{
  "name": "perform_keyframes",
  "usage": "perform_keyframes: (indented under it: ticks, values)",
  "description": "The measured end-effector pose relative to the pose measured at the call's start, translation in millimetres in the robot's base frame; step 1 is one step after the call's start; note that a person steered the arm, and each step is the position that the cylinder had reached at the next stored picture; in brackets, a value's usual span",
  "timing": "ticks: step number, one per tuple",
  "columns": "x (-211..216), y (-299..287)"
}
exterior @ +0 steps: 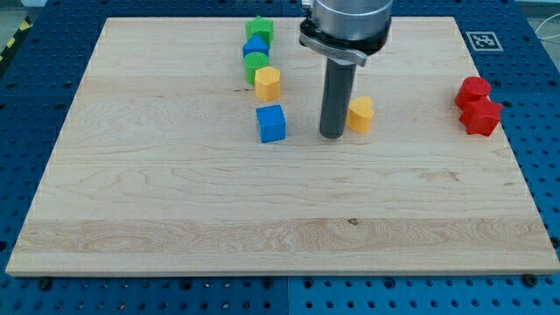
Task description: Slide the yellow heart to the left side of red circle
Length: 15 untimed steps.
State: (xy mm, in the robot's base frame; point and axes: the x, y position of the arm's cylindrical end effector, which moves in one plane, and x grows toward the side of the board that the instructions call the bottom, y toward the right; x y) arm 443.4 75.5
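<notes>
My tip (pixel 332 136) rests on the board right of centre, under the dark rod. The yellow heart (pixel 360 115) sits directly against the rod's right side; part of its left edge is hidden by the rod. The red circle (pixel 472 91) lies far toward the view's right edge, well apart from the heart, with another red block (pixel 481 117) touching it just below.
A blue cube (pixel 271 123) lies to the left of my tip. Above it is a yellow block (pixel 267 83), then a column of a green round block (pixel 255 66), a blue block (pixel 255 47) and a green star (pixel 259 31). The wooden board (pixel 175 201) ends near the red blocks.
</notes>
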Motion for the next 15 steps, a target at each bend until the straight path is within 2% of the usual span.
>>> perform_keyframes:
  ticks: [2,3,4,5,9,12,14,15]
  values:
    - [-33,63]
    - [-37,60]
    - [-39,12]
    - [-59,14]
    - [-68,73]
    - [-117,97]
    - [-102,137]
    - [-103,139]
